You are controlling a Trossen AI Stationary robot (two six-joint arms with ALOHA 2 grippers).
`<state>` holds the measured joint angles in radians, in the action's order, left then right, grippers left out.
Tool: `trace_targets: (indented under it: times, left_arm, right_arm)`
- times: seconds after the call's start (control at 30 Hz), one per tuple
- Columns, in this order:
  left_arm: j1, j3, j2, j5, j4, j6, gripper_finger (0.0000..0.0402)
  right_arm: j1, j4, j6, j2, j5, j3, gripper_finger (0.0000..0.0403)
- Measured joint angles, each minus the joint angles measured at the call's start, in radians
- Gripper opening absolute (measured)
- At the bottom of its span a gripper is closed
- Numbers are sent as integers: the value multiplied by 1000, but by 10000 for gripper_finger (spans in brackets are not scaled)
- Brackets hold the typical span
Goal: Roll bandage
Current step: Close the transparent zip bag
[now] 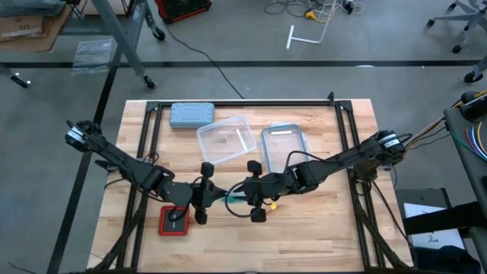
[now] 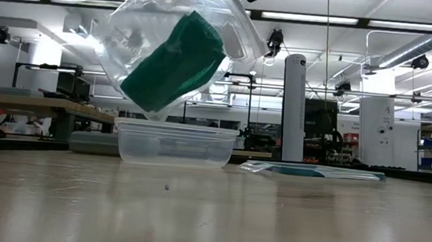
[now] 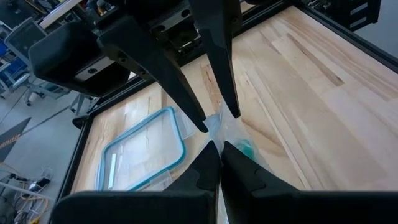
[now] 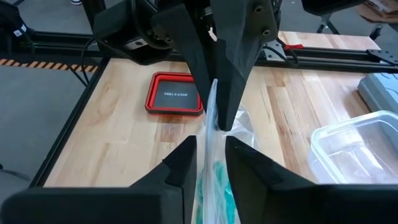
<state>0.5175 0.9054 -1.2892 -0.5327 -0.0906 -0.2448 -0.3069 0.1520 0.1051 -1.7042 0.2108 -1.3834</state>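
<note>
The bandage (image 2: 176, 60) is a teal-green roll inside a clear plastic bag (image 2: 141, 32), which hangs in the air above the table, tilted. From above, the bag (image 1: 230, 198) sits between my two grippers at the table's near middle. My left gripper (image 1: 210, 195) and my right gripper (image 1: 245, 193) face each other, the left shut on the bag, the right open around it. In the right wrist view the teal bandage (image 4: 217, 182) shows through the plastic below my fingers. My left gripper pinches the clear bag's upper edge (image 3: 222, 138) between its two fingers, which come level from the table's left. The bag is lifted clear of the table. My right gripper has the bag's plastic (image 4: 210, 134) between its two open fingers, level from the table's right, just opposite the left fingers. The bag hangs below, with the bandage inside it.
A red tray (image 1: 173, 221) lies near the front left. Farther back are a grey-blue case (image 1: 191, 114), a clear plastic container (image 1: 227, 139) and its blue-rimmed lid (image 1: 284, 144). Black frame rails run along the table's sides and far edge.
</note>
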Motion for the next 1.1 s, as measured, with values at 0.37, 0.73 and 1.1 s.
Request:
trace_targets:
  times: [0.37,0.73,1.1]
  left_arm:
    - [0,0,0,0,0,-1,0]
    - [0,0,0,-7,0,13,0]
    - [0,0,0,-8,1,46,0]
  right_arm:
    - [0,0,-1,0,0,0,62]
    - [0,-8,60,0,0,0,54]
    - [2,-8,40,0,0,0,21]
